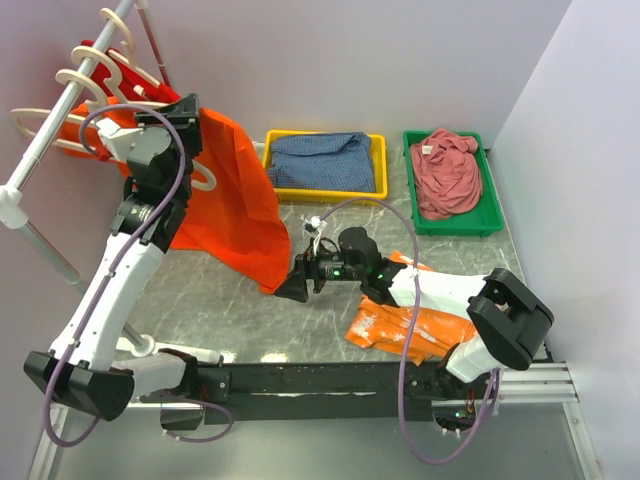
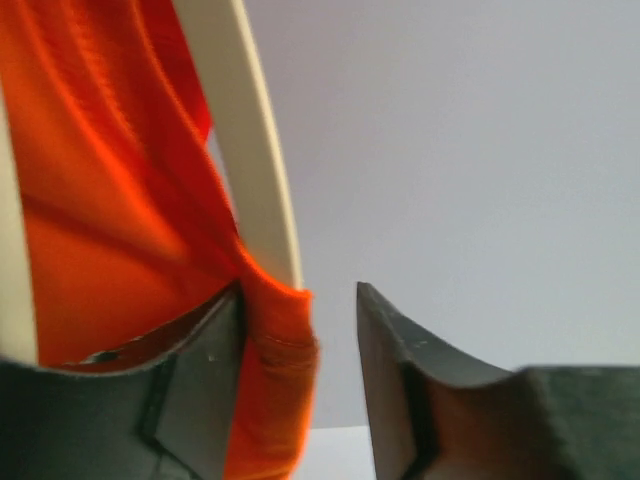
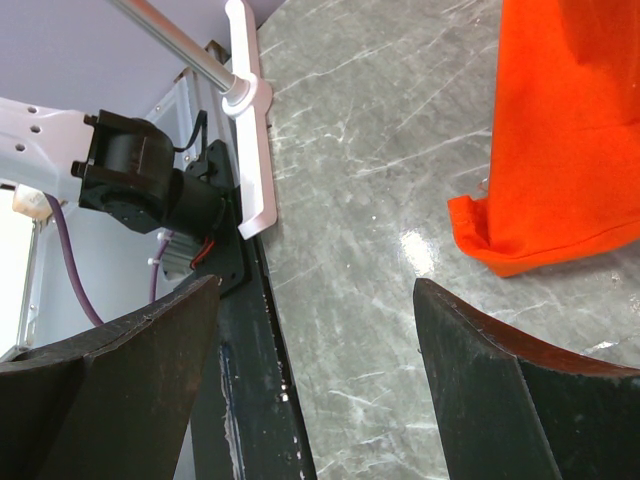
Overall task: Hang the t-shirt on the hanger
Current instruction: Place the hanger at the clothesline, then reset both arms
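Note:
The bright orange-red t-shirt hangs from the rack at the upper left and drapes down to the table. A cream hanger shows at its top edge. My left gripper is raised to that spot. In the left wrist view its jaws stand open; the t-shirt's hem lies against the left finger, with the hanger's arm just above. My right gripper is open and empty low over the table, beside the t-shirt's lower corner.
Several more cream hangers hang on the slanted metal rail. A yellow tray holds blue cloth, a green tray holds a darker red t-shirt. A lighter orange cloth lies under my right arm.

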You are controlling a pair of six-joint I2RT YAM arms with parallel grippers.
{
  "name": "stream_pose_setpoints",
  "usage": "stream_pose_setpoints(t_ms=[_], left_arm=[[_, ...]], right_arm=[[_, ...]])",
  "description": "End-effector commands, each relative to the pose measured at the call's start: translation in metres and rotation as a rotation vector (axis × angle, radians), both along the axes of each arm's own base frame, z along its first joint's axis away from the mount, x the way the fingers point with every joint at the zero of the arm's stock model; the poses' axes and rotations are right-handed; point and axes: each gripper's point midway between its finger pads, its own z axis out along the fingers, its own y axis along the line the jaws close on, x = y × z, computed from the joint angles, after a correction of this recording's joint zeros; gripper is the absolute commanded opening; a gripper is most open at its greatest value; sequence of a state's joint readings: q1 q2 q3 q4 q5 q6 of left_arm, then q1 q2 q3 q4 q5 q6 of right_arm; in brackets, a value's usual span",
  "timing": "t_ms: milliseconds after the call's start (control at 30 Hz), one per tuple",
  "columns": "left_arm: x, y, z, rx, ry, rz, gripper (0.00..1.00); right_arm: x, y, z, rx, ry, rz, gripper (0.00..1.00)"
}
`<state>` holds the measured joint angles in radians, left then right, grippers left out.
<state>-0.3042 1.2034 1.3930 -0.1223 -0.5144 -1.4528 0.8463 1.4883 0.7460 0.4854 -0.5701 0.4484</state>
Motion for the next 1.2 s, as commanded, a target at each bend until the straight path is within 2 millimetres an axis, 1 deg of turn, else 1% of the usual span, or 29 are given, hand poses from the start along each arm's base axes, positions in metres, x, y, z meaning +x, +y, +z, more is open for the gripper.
stream_pose_setpoints(t_ms=[0,67,100,133,167,200,233,333,367,400,467,500,533,600,633,667,733,767,833,1033,1167], left_arm=[[-0.019,-0.002,0.033,0.003,-0.100,-0.042,0.61],[-0.026,-0.004,0.036,0.007,-0.108,-0.057,0.69],[-0.027,-0.005,0.036,0.009,-0.109,-0.058,0.80],[-0.029,-0.007,0.036,0.011,-0.107,-0.058,0.86],[-0.032,-0.009,0.037,0.021,-0.107,-0.050,0.90],[-0.035,-0.011,0.038,0.029,-0.097,-0.048,0.99],[-0.036,-0.012,0.037,0.032,-0.091,-0.041,0.97],[-0.042,-0.015,0.035,0.043,-0.072,-0.032,0.97],[-0.045,-0.019,0.036,0.049,-0.071,-0.039,0.96],[-0.047,-0.016,0.035,0.055,-0.060,-0.019,0.96],[-0.050,-0.020,0.034,0.068,-0.049,-0.018,0.97],[-0.053,-0.020,0.038,0.071,-0.051,-0.013,0.96],[-0.054,-0.019,0.037,0.076,-0.043,-0.007,0.96],[-0.059,-0.025,0.039,0.089,-0.039,-0.015,0.97],[-0.060,-0.024,0.035,0.098,-0.024,0.000,0.96],[-0.064,-0.029,0.037,0.105,-0.023,-0.013,0.96],[-0.066,-0.031,0.034,0.117,-0.008,-0.006,0.96],[-0.069,-0.037,0.033,0.126,-0.003,-0.019,0.96],[-0.073,-0.039,0.031,0.135,0.003,-0.025,0.96],[-0.089,-0.056,0.025,0.180,0.015,-0.081,0.96],[-0.101,-0.072,0.022,0.222,0.019,-0.138,0.97]], right_arm=[[0.002,0.001,0.015,0.046,-0.039,0.009,0.86],[0.003,0.002,0.016,0.049,-0.043,0.007,0.86],[0.002,0.002,0.016,0.049,-0.044,0.011,0.86],[0.003,0.003,0.017,0.049,-0.046,0.013,0.86],[0.003,0.003,0.015,0.045,-0.047,0.014,0.86],[0.004,0.004,0.018,0.051,-0.053,0.014,0.86],[0.004,0.004,0.017,0.051,-0.053,0.017,0.86],[0.004,0.006,0.021,0.063,-0.056,0.023,0.86],[0.004,0.007,0.021,0.066,-0.056,0.026,0.86],[0.004,0.008,0.024,0.073,-0.062,0.029,0.86],[0.004,0.008,0.025,0.076,-0.062,0.033,0.86],[0.004,0.009,0.027,0.078,-0.067,0.035,0.86],[0.004,0.009,0.029,0.081,-0.071,0.037,0.86],[0.004,0.008,0.031,0.084,-0.079,0.038,0.86],[0.005,0.007,0.032,0.086,-0.084,0.037,0.86],[0.005,0.006,0.034,0.088,-0.086,0.037,0.86],[0.006,0.005,0.036,0.091,-0.092,0.036,0.86],[0.007,0.004,0.038,0.094,-0.096,0.035,0.86],[0.008,0.002,0.040,0.095,-0.105,0.031,0.86],[0.007,-0.004,0.057,0.111,-0.141,0.014,0.86],[0.005,-0.011,0.071,0.125,-0.167,-0.008,0.86]])
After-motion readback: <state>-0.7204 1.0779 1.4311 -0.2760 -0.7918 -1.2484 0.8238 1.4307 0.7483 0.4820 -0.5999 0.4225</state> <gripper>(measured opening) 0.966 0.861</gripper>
